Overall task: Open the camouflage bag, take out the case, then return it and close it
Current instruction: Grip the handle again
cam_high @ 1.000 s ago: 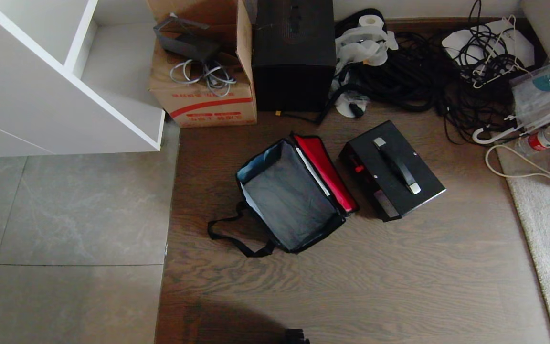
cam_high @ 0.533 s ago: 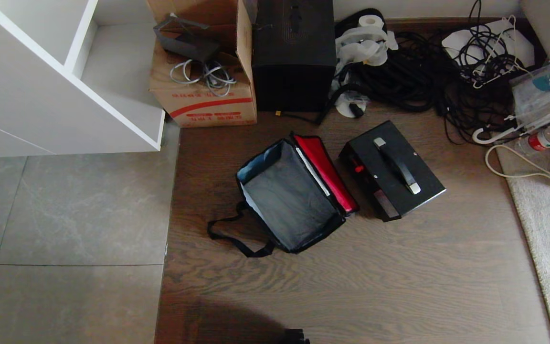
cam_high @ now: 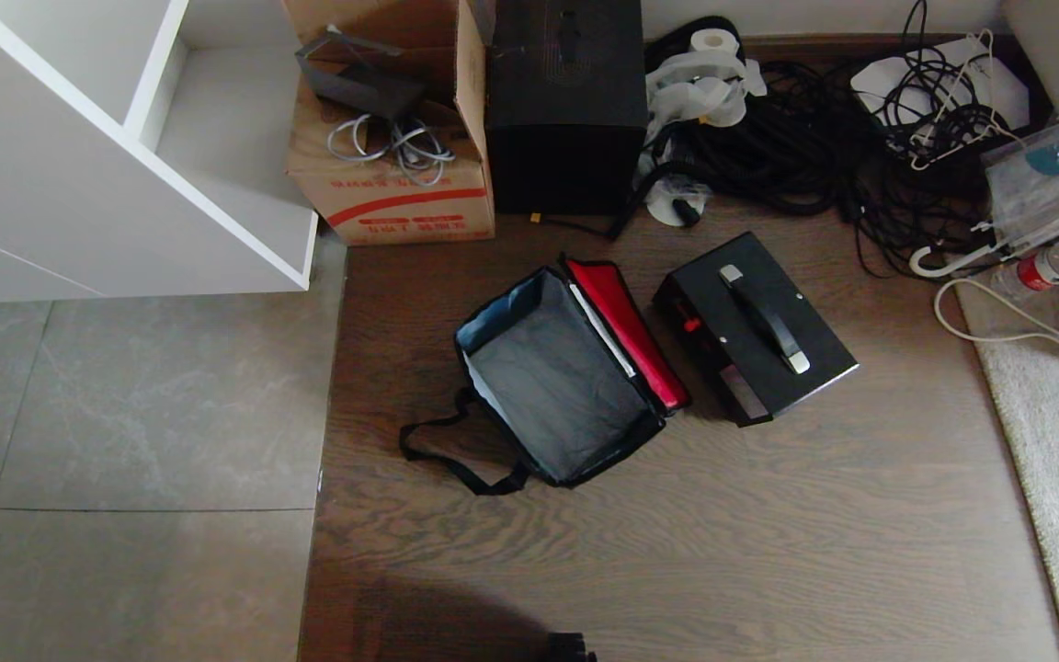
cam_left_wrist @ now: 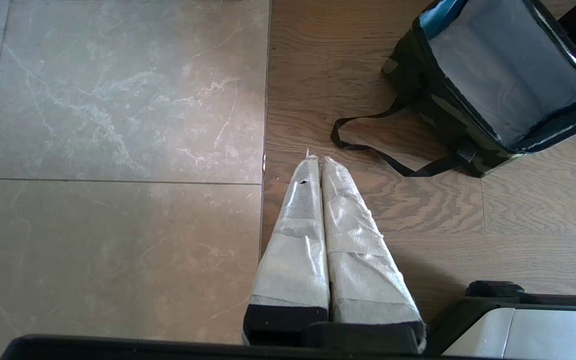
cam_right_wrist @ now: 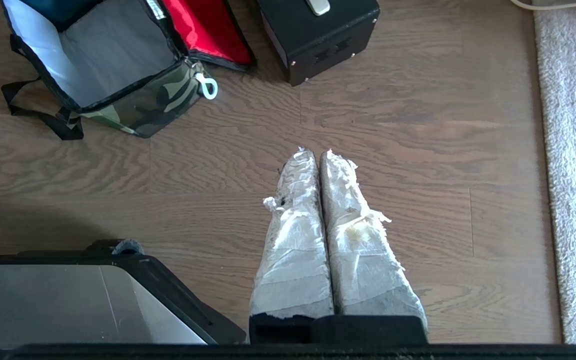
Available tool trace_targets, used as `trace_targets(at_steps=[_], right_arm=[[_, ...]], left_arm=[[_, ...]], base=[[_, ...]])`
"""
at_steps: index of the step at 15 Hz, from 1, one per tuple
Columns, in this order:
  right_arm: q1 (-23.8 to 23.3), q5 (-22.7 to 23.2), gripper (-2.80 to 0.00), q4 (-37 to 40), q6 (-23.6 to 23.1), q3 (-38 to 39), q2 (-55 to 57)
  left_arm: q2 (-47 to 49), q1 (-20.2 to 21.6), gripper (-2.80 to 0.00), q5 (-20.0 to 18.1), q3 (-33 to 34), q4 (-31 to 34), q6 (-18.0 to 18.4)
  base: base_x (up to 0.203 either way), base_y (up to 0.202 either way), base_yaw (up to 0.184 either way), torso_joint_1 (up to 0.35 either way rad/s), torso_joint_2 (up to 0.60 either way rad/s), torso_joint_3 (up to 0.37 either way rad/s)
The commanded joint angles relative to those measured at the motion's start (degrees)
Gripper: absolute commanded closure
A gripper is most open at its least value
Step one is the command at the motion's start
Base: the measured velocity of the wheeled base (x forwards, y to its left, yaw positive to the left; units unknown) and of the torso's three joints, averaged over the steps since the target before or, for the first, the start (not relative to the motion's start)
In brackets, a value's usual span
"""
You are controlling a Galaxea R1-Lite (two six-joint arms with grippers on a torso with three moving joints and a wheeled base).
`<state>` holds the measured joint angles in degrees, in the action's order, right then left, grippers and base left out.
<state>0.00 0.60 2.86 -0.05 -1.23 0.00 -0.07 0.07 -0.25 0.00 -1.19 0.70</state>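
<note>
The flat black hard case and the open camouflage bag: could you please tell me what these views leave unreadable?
- Flat black hard case: contents hidden, lid shut; right wrist view crops it.
- Open camouflage fabric bag: camouflage outside hidden in the head view by its own walls.
- Red-striped cardboard box: print too small.

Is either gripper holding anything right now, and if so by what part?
Nothing is held. The left gripper and right gripper are both shut on nothing, above bare floor. The case sits beside the open camouflage bag.

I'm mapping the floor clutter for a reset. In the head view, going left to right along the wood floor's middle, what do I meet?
Black strap → camouflage bag, open → its red lid lining → case → white cable → rug.
</note>
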Motion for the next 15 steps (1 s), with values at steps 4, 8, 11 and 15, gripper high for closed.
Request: trace_targets(at_steps=[4,8,11,15], right_arm=[[0.0,0.0,0.00,0.0,0.0,0.0,0.1],[0.0,0.0,0.00,0.0,0.0,0.0,0.1],[0.0,0.0,0.00,0.0,0.0,0.0,0.1],[0.0,0.0,0.00,0.0,0.0,0.0,0.1]], left_arm=[[0.1,0.0,0.00,0.0,0.5,0.0,0.0],[0.1,0.0,0.00,0.0,0.5,0.0,0.0],[0.1,0.0,0.00,0.0,0.5,0.0,0.0],[0.1,0.0,0.00,0.0,0.5,0.0,0.0]], base=[[0.000,0.000,0.000,0.000,0.00,0.000],[0.000,0.000,0.000,0.000,0.00,0.000],[0.000,0.000,0.000,0.000,0.00,0.000],[0.000,0.000,0.000,0.000,0.00,0.000]])
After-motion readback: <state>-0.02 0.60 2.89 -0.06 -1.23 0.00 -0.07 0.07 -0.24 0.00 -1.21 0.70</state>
